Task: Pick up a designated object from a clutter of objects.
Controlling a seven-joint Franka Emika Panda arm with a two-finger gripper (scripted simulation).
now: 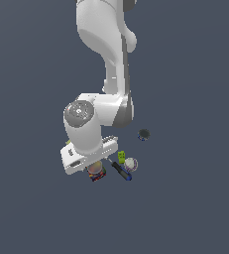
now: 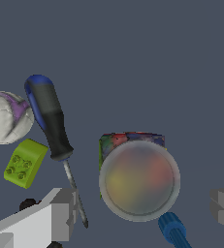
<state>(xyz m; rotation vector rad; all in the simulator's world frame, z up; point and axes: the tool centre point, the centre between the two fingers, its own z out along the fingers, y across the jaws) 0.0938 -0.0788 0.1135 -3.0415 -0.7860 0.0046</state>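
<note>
Exterior view: high, distant, looking down on the arm (image 1: 98, 99). Wrist view: close, straight down. Shared: can (image 2: 138, 178), screwdriver (image 2: 53, 128), ball (image 2: 4, 117).

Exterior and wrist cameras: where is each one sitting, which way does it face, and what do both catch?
Exterior view: off the arm, high, looking down on the arm over the pile; gripper over the can.
Wrist view: on the wrist, facing down; fingers flank the can.
Shared: can, screwdriver, ball, green brick.
</note>
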